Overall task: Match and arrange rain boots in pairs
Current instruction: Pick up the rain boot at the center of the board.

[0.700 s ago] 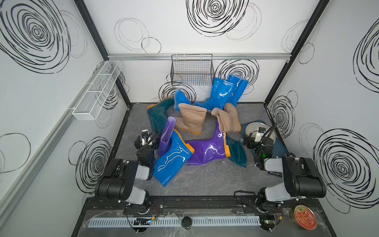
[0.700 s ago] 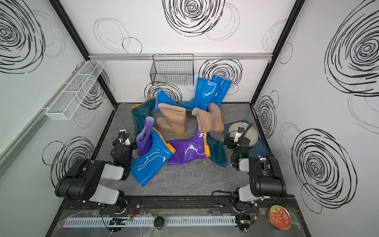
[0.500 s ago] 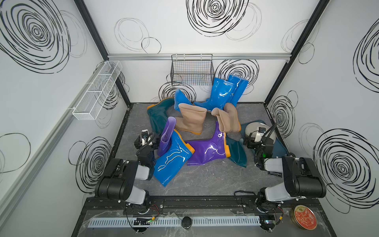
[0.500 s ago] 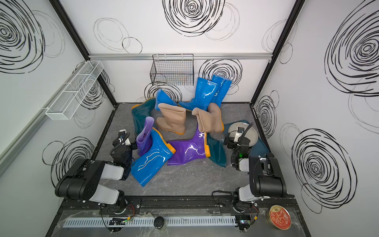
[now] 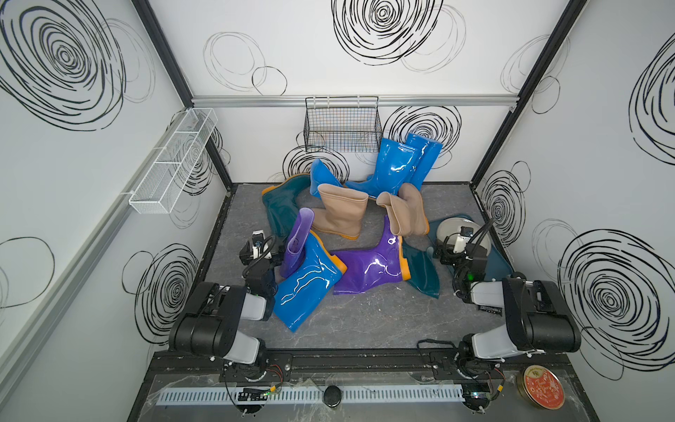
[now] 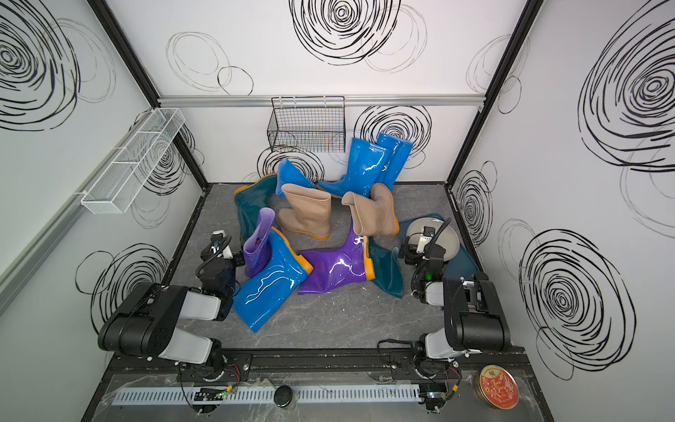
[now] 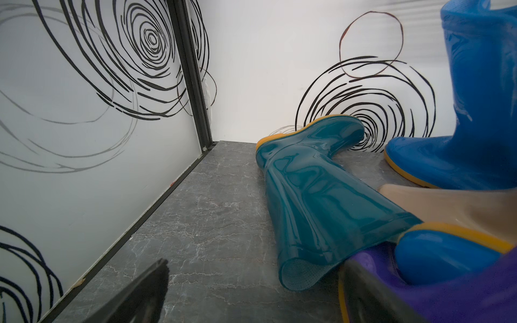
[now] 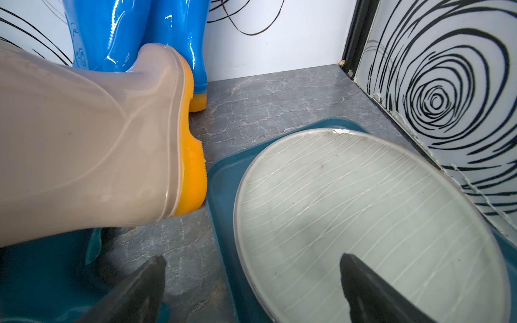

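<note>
1. Tray (image 8: 223,179), dark teal, holds a round grey plate (image 8: 363,209); a black wire basket (image 5: 341,126) hangs on the back wall.
2. Rain boots (image 5: 341,215) sit jumbled mid-table. Two blue boots (image 5: 396,168) stand upright against the back wall. The near blue boot (image 5: 307,285) lies diagonally, cuff toward the front edge. A purple boot (image 5: 369,268) lies crosswise, sole facing the tray.
3. One teal boot (image 5: 422,274) is mostly buried, its foot probably under the purple and tan ones.
4. Left gripper (image 7: 251,296) and right gripper (image 8: 251,290) both gape wide, holding nothing.
</note>
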